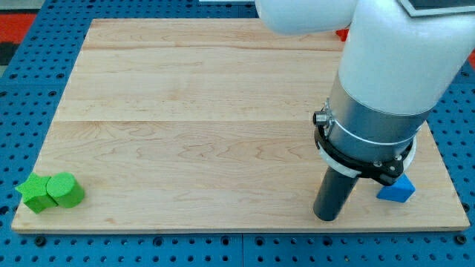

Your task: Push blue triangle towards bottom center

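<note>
The blue triangle lies near the board's bottom right corner, partly hidden behind the arm's collar. My tip rests on the board close to the bottom edge, to the view's left of the blue triangle, with a small gap between them. The white and grey arm body fills the view's upper right.
A green star-like block and a green cylinder sit touching at the board's bottom left corner. A red block peeks out at the top edge behind the arm. The wooden board lies on a blue pegboard.
</note>
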You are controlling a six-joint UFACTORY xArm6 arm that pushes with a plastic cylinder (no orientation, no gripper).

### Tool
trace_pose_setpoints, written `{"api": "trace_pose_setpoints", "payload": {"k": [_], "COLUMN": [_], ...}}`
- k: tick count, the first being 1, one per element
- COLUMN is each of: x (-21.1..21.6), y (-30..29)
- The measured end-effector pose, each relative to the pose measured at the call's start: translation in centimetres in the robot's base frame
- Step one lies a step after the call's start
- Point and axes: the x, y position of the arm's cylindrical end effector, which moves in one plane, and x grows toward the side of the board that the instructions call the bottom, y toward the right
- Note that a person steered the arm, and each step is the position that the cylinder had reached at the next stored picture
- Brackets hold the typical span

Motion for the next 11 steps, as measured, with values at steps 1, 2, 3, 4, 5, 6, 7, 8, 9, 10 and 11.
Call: {"api": "trace_pose_setpoints", "payload": {"k": [1,2,3,4,5,6,7,8,9,10,11], "x": [0.1,0.2,0.7,1.2,2.0,2.0,1.7,1.1,0.1,-0.8,-1.8], "y": [0.0,0.0,0.9,2.6,3.9,6.0,8.8,11.3,11.5,11.5,11.5]}}
